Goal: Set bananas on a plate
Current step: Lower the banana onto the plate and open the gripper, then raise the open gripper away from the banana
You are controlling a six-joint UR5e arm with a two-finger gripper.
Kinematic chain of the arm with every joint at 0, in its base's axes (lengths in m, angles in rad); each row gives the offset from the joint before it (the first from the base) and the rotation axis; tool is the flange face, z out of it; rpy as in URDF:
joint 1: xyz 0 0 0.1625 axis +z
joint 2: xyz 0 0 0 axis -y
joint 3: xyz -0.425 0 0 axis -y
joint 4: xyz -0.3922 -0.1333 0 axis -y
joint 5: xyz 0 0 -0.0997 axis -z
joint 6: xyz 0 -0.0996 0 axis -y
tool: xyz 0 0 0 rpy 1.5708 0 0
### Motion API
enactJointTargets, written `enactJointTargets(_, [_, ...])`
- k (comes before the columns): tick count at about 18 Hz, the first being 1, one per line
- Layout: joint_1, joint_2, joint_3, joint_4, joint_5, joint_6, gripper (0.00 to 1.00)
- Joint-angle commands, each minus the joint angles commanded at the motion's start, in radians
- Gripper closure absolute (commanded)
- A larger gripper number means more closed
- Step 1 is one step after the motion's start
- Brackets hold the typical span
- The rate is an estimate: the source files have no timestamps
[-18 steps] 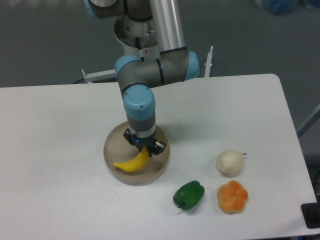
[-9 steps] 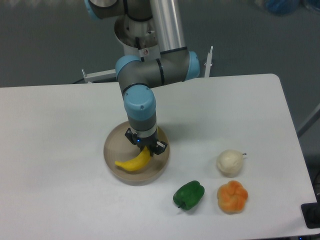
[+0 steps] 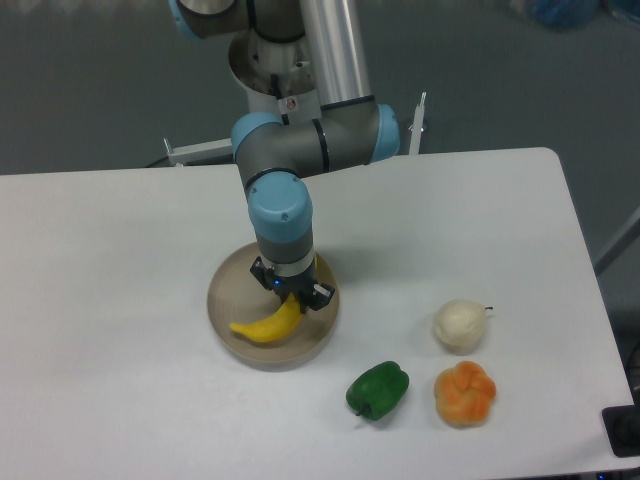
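**Banana down on the plate, grip not yet released**

On the plate (image 3: pixel 222 288), left of centre, the banana (image 3: pixel 264 325) lies inside the rim; the gripper (image 3: pixel 293 296) is closed on its right end; further right sit a green pepper (image 3: pixel 378 389), a white ball (image 3: pixel 460 325) and an orange fruit (image 3: pixel 465 393). Lifting away before the fingers part could drag the banana over the rim.

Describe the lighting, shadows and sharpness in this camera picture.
Fixed camera: soft, even light; only faint shadows under the green pepper and orange fruit. The white table looks bright without harsh glare. The image is slightly soft throughout; the gripper over the banana lacks fine detail.
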State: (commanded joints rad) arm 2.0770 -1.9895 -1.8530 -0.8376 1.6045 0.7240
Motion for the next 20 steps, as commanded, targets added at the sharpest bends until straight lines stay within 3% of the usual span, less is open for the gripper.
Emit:
enactJointTargets(3, [0.0,-0.003,0.005,0.0,0.0,0.0,0.47])
enactJointTargets(7, [0.006,0.005,0.017,0.0,0.0,0.002,0.22])
enactJointTargets(9, [0.017,0.014,0.021,-0.002,0.0,0.002,0.03])
enactJointTargets(10, [0.024,0.024,0.026,-0.005,0.0,0.002,0.0])
enactJointTargets(16, [0.081,0.055,0.061,0.0,0.0,0.002,0.0])
enactJointTargets(20, [0.139,0.052,0.144,-0.002,-0.002,0.031,0.0])
